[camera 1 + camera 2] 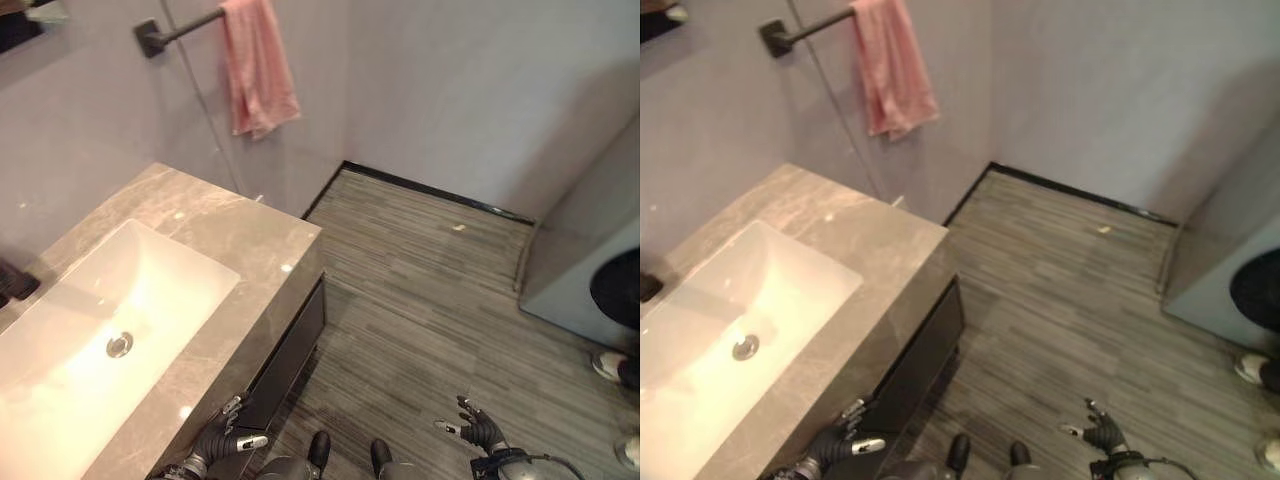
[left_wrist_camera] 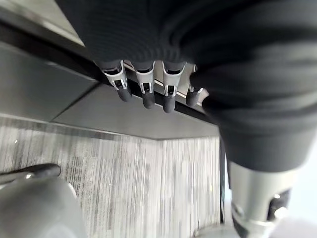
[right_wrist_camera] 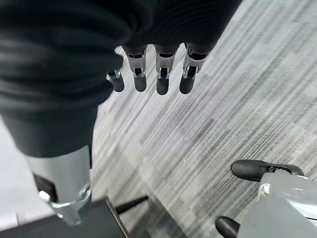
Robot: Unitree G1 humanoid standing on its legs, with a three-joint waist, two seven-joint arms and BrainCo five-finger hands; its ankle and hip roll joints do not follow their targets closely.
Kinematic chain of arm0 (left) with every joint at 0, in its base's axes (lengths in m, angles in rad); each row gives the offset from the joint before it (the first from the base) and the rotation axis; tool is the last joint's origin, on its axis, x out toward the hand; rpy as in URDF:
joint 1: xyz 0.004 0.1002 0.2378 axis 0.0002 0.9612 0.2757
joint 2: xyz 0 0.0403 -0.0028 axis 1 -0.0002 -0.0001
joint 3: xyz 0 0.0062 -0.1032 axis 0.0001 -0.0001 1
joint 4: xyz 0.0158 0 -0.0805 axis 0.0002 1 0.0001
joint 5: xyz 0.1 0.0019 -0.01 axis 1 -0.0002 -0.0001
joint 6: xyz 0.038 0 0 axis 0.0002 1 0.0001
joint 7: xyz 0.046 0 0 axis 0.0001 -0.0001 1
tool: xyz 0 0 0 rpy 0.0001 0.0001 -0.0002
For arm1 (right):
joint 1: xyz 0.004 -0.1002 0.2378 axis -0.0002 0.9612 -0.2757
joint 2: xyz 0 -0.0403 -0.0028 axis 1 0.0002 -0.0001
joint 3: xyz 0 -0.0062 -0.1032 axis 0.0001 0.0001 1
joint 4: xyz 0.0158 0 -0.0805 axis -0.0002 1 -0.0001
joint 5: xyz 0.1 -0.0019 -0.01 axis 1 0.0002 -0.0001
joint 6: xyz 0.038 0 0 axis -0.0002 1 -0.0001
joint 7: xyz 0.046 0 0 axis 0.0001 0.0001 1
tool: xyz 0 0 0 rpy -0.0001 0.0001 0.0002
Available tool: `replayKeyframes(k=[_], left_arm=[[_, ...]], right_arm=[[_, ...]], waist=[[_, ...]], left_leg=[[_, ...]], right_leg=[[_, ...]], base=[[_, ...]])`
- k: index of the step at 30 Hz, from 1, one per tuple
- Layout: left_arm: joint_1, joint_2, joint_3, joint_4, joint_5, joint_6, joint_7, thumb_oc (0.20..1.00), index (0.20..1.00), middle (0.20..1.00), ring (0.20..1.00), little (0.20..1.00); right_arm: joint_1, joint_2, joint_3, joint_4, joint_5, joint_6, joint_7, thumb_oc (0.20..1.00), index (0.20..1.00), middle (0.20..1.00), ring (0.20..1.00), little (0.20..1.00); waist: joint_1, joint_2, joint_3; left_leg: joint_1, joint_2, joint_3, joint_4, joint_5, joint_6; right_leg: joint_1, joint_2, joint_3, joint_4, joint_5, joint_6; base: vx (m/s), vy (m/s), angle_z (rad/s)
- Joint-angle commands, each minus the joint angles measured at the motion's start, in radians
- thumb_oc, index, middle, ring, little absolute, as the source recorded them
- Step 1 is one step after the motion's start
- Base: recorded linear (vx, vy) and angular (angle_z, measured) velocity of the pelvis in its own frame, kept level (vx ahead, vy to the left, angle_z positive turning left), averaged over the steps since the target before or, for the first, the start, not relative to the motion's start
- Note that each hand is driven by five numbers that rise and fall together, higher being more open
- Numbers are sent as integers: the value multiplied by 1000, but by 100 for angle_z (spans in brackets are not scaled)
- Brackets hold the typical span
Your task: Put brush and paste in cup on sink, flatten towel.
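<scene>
A pink towel [image 1: 257, 66] is seen hanging from a dark bar [image 1: 178, 29] fixed high on the grey wall [image 1: 420, 80]. It is draped over the bar's free end in bunched, uneven folds, with its lower edge well above the counter. Below it, a grey stone counter [image 1: 255, 235] is set against the wall, and a white rectangular sink [image 1: 90, 330] with a round metal drain [image 1: 119, 344] is sunk into it. A dark object [image 1: 15, 282] is glimpsed at the far edge of the sink by the wall, but what it is cannot be told. Beneath the counter a dark cabinet front [image 1: 290, 355] is visible.

The left hand [image 1: 226, 430] is held low beside the counter's near corner, close to the cabinet front. In the left wrist view its fingers [image 2: 144, 94] are shown loosely extended in a row, with nothing held between them. The right hand [image 1: 478, 426] is held low over the grey striped floor [image 1: 420, 300], well apart from the counter. Its fingers [image 3: 161, 74] are likewise relaxed and spread, and nothing is held.

A grey appliance [image 1: 590, 250] with a dark round opening is placed at the right, and a person's shoes [image 1: 610, 365] are seen on the floor near it.
</scene>
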Motion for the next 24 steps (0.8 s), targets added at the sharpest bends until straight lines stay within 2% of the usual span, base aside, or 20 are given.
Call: replayKeyframes(k=[1, 2, 4, 6, 10, 15, 16, 17, 18, 19, 20, 24], left_arm=[[-32, 52, 88, -57, 22, -50, 19, 1000, 1000, 1000, 1000, 1000], [-44, 50, 83, -35, 26, -45, 17, 1000, 1000, 1000, 1000, 1000], [-52, 55, 85, -22, 22, -44, 18, 1000, 1000, 1000, 1000, 1000], [-49, 49, 89, -19, 14, -40, 18, 1000, 1000, 1000, 1000, 1000], [-52, 23, 84, 20, 24, -34, 19, 1000, 1000, 1000, 1000, 1000], [-54, 2, 76, 51, 37, -23, 21, 1000, 1000, 1000, 1000, 1000], [-69, -7, 76, 69, 44, -15, 26, 1000, 1000, 1000, 1000, 1000], [-70, -8, 75, 70, 44, -15, 27, 1000, 1000, 1000, 1000, 1000], [-81, -12, 76, 82, 50, -11, 32, 1000, 1000, 1000, 1000, 1000], [-100, -18, 70, 96, 49, -12, 44, 1000, 1000, 1000, 1000, 1000], [-119, -24, 59, 110, 51, -9, 51, 1000, 1000, 1000, 1000, 1000], [-138, -30, 56, 144, 62, -14, 61, 1000, 1000, 1000, 1000, 1000]], right_arm=[[-29, -28, 22, -46, -34, -13, -12, 1000, 1000, 1000, 1000, 1000], [-39, -15, 34, -47, -40, -11, -12, 1000, 1000, 1000, 1000, 1000], [-26, -13, 34, -50, -38, -11, -4, 1000, 1000, 1000, 1000, 1000], [-8, -16, 29, -53, -38, -11, 1, 1000, 1000, 1000, 1000, 1000], [31, -24, 11, -57, -34, -11, -4, 1000, 1000, 1000, 1000, 1000], [62, -29, -14, -70, -24, -8, -1, 1000, 1000, 1000, 1000, 1000], [66, -35, -21, -83, -14, -10, 0, 1000, 1000, 1000, 1000, 1000], [66, -35, -22, -83, -14, -10, 0, 1000, 1000, 1000, 1000, 1000], [61, -40, -21, -78, -7, -13, -1, 1000, 1000, 1000, 1000, 1000], [52, -40, -12, -72, -5, -10, -8, 1000, 1000, 1000, 1000, 1000], [43, -42, -13, -70, -6, -8, -18, 1000, 1000, 1000, 1000, 1000], [31, -37, -22, -40, -5, -6, -21, 1000, 1000, 1000, 1000, 1000]], waist=[[56, -36, -6], [60, -42, -1], [49, -43, -6], [51, -53, -22], [37, -69, -45], [19, -72, -50], [15, -78, -42], [14, -77, -41], [14, -83, -30], [28, -84, -15], [41, -83, -2], [39, -91, -10]], left_leg=[[-25, -5, 26, 73, -103, -6], [-19, 7, 52, 84, -109, -3], [-16, 20, 66, 77, -104, 4], [-16, 19, 76, 70, -102, 1], [1, 23, 75, 48, -89, -9], [23, 35, 57, 53, -94, -20], [7, 36, 48, 120, -103, -35], [2, 36, 47, 129, -107, -35], [-18, 40, 50, 206, -104, -46], [-46, 39, 10, 252, -91, -52], [-80, 18, -30, 227, -86, -49], [-98, 1, -34, 209, -76, -52]], right_leg=[[8, -68, -285, -37, -2, 42], [9, -83, -361, 7, -17, 39], [21, -68, -367, 65, -49, 31], [58, -67, -393, 37, -74, 20], [83, -50, -376, -35, -64, -8], [116, -29, -377, -56, -76, -24], [123, -20, -373, -55, -85, -36], [123, -20, -374, -55, -86, -37], [128, -16, -371, -51, -91, -45], [139, -2, -363, -42, -102, -57], [141, -1, -354, -32, -106, -57], [148, -9, -359, -12, -115, -48]], base=[[-55, -10, -282], [-70, 4, -214], [-58, -9, -29], [1, -32, 28], [54, -73, -5], [80, -134, 7], [15, -106, 16], [14, -186, 31], [12, -136, 29], [8, -149, 13], [19, -85, -4], [63, -7, -10]])
